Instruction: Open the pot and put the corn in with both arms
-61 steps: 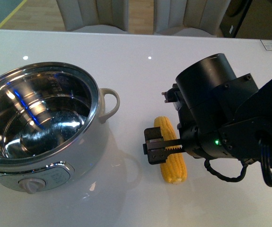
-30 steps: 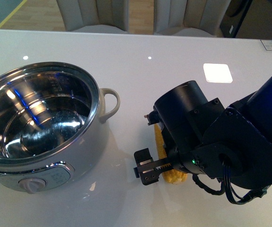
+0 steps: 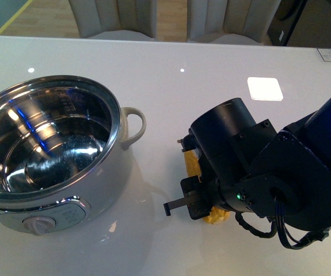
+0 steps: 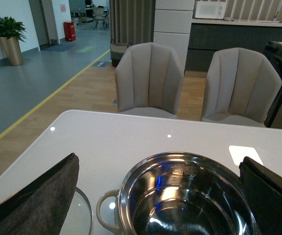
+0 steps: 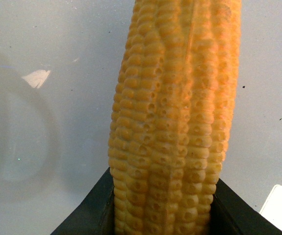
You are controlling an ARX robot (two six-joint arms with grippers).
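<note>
Front view: the pot (image 3: 105,190) stands uncovered at the left, which I judge ready for loading. The corn (image 3: 191,163) lies on the table (image 3: 153,86) near it, under my right gripper (image 3: 195,202). Left wrist view: my left gripper (image 4: 153,205) is held level, short of the pot, spread wide and holding nothing. Right wrist view: both fingers (image 5: 89,215) press the sides of the corn, a closed grip placed, I judge, for the lift.

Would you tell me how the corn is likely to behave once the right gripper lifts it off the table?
Probably stiff: the corn looks straight and solid, so it should not sag. Its round body may roll if released on the smooth table. The right gripper seems to hold it toward one end, so it could pivot downward.
</note>
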